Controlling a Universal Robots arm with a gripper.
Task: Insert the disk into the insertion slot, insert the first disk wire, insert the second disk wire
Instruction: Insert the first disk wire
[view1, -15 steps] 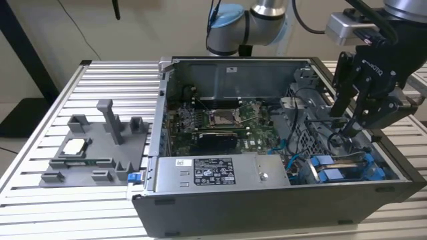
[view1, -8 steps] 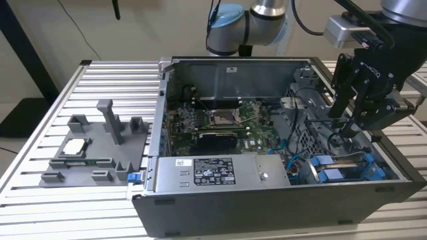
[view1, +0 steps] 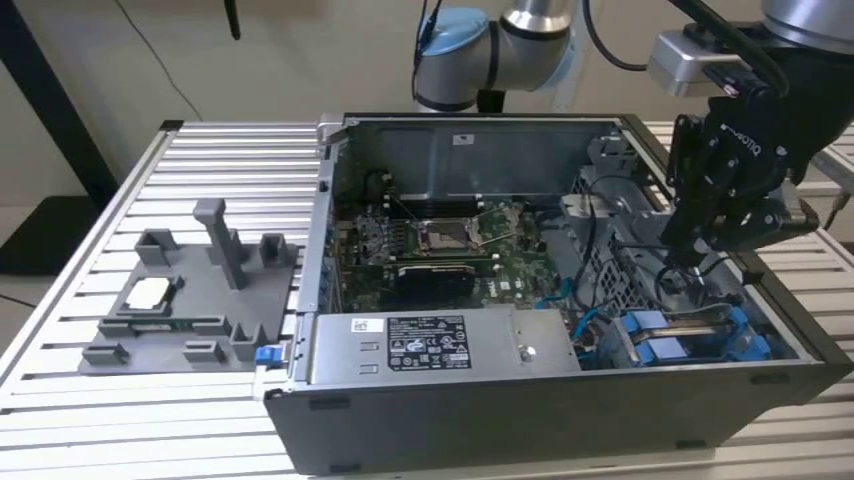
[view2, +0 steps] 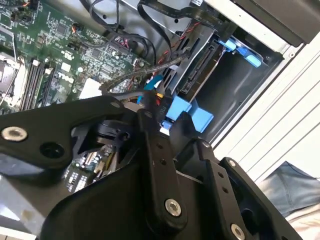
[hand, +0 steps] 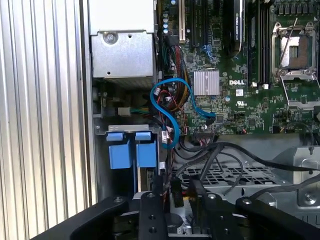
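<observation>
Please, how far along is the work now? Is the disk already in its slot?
Done: the disk sits in its slot, blue tabs showing. In hand: the gripper hangs over the wires beside it. Left: the disk's connector looks bare in the second wrist view, so both wires seem unplugged.

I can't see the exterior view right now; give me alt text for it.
The black gripper hangs inside the open computer case at the exterior view's right, close above the blue-tabbed insertion slot. A green motherboard lies mid-case, and a grey fixture tray sits on the slatted table at the exterior view's left.
</observation>
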